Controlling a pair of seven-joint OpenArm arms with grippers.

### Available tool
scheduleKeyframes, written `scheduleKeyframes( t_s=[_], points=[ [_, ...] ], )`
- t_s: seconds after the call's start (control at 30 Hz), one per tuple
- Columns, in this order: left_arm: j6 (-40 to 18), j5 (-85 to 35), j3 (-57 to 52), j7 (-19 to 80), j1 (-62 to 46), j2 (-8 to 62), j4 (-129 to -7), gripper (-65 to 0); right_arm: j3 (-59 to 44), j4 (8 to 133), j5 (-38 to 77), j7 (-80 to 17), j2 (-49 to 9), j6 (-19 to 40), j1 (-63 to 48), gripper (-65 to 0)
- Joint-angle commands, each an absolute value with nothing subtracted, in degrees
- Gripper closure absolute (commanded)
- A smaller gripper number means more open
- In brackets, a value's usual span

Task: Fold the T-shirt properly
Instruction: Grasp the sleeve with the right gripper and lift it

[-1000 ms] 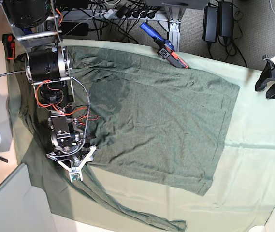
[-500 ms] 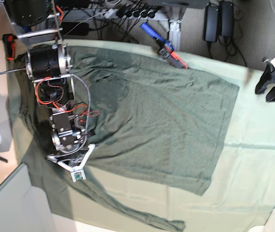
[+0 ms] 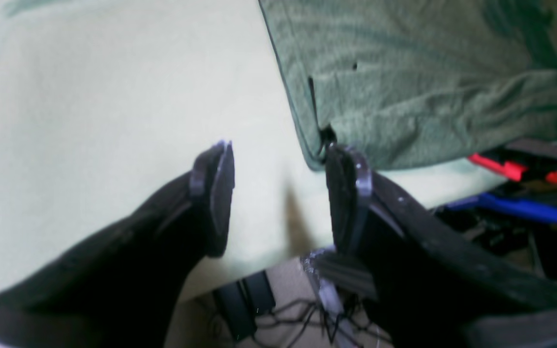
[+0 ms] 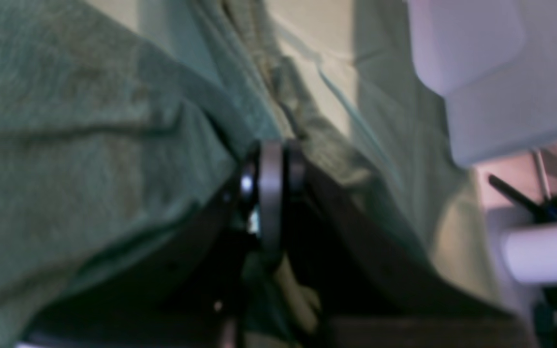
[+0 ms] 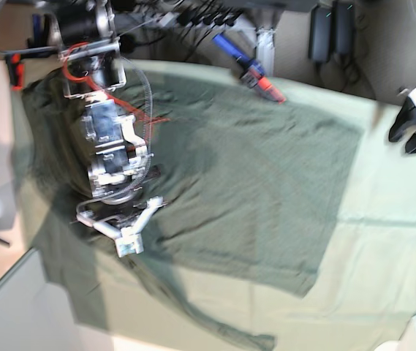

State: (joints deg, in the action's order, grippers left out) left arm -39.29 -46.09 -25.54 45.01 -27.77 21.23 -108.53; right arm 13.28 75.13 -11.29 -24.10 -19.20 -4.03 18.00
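Note:
The dark olive T-shirt [image 5: 251, 175] lies spread over the pale green table cloth [image 5: 390, 241], with a sleeve trailing toward the front middle. My right gripper [image 5: 123, 245] is over the shirt's left part. In the right wrist view the right gripper [image 4: 271, 150] has its jaws pressed together, and shirt fabric [image 4: 65, 121] is bunched around the tips. My left gripper [image 5: 412, 128] hangs at the far right edge. In the left wrist view the left gripper [image 3: 278, 159] is open and empty above the cloth, just beside a shirt corner [image 3: 404, 87].
A blue and red tool [image 5: 248, 69] lies at the table's back edge, near the shirt; it also shows in the left wrist view [image 3: 510, 203]. Cables and power bricks [image 5: 324, 33] sit behind the table. A grey panel [image 5: 10, 314] stands at the front left. A white roll [image 4: 491, 72] is off to the left of the table.
My right arm has swung and its gripper has shifted slightly right and back over the shirt's left part; the fabric there looks pulled along. The left gripper has hardly moved.

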Motion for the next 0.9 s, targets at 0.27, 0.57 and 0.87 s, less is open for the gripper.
scheduleKeyframes(
  t_s=[0.27,0.57,0.87],
  points=[
    [-40.00,-47.37,-25.93,43.24,-27.59,22.04,-109.49,-33.6,2.57,91.22,-12.01,-24.40,-21.23,-4.78,3.86,0.0],
    [-40.00,-47.33,-25.93,42.04,-26.96,22.04,-109.49,-33.6,0.49,92.36,-7.27,-21.30,-20.91,-4.86,0.34,-32.3],
    [-40.00,-47.35,-25.93,43.86,-26.79,22.09,-109.49,-33.6,0.49,92.44,-1.26,-18.87,-18.39,-4.95,8.56,-43.0]
  ],
)
